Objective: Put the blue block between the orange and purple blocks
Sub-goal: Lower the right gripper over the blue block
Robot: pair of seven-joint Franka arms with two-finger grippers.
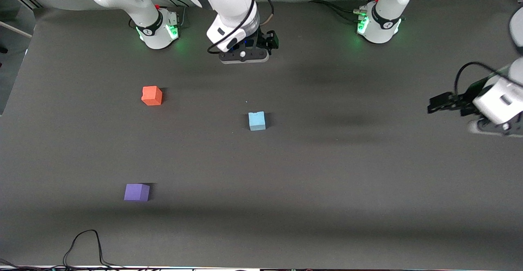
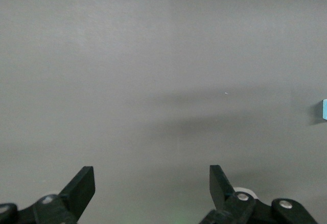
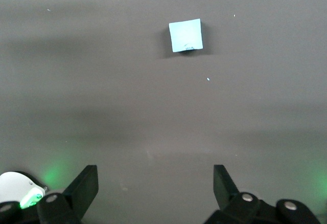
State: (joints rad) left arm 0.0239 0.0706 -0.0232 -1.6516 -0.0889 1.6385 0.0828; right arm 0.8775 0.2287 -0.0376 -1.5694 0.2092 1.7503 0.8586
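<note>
The blue block (image 1: 256, 120) sits alone on the grey worktop (image 1: 327, 181), untouched, with its notched edge on top. Taking that block as the landmark: the orange block (image 1: 152, 95) lies toward the right arm's end of the worktop and a little farther from the front camera, and the purple block (image 1: 136, 192) lies toward that same end but well nearer the camera. The gap between those two is open, which is where the blue one has to go.

The right claw (image 3: 155, 175) hangs over bare worktop near the arm bases, fingers spread wide and empty, with the blue block ahead in its wrist view; it looks best placed to make the pick. The left claw (image 2: 152, 180), also spread and empty, waits well off toward the left arm's end
</note>
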